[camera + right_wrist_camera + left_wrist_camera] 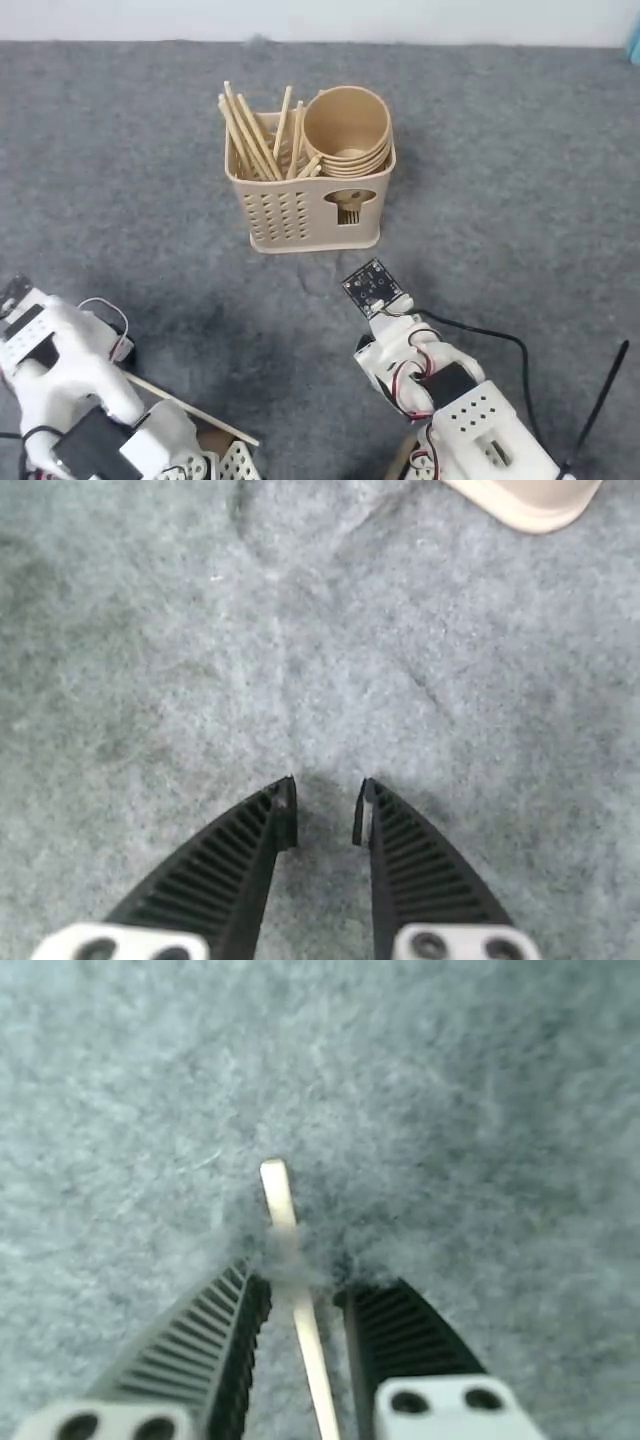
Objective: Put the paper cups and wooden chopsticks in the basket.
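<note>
Left gripper (pixel 298 1288) part open, straddling a chopstick (pixel 278 1195) on the bench (pixel 480 1110), near left. Right gripper (pixel 325 805) slightly open, empty, near right.

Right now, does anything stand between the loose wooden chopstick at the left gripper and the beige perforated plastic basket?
Nothing visible does. The thin wooden chopstick lies on the grey carpet between the left gripper's open fingers, and only bare carpet separates it from the beige perforated basket. The right gripper sits off that line.
</note>
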`<state>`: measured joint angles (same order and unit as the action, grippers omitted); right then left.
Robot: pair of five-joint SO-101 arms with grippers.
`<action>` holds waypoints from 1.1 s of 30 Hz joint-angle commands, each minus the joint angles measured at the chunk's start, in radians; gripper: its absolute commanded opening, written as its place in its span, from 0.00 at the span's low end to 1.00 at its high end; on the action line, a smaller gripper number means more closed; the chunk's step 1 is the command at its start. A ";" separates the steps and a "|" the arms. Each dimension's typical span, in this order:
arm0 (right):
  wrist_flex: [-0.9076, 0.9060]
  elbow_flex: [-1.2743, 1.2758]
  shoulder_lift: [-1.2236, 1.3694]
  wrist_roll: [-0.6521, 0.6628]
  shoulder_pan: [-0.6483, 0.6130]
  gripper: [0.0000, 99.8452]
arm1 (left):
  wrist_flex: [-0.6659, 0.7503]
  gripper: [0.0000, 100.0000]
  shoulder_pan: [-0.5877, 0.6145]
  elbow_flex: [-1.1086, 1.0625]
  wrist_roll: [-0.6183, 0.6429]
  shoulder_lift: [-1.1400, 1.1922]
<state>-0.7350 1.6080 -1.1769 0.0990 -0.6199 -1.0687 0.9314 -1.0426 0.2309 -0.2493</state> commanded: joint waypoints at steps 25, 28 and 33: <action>0.016 -0.017 -0.022 0.014 0.016 0.10 | -0.684 0.01 0.063 1.058 -0.002 -0.072; 0.016 -0.017 -0.022 0.011 0.016 0.10 | -0.683 0.01 0.061 1.113 0.000 -0.213; 0.016 -0.017 -0.022 0.009 0.016 0.10 | -0.551 0.01 -0.026 1.133 0.104 -0.460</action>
<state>-0.7350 1.6080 -1.1769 0.0990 -0.6199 -1.7177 0.9820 0.0499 0.2371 -0.5025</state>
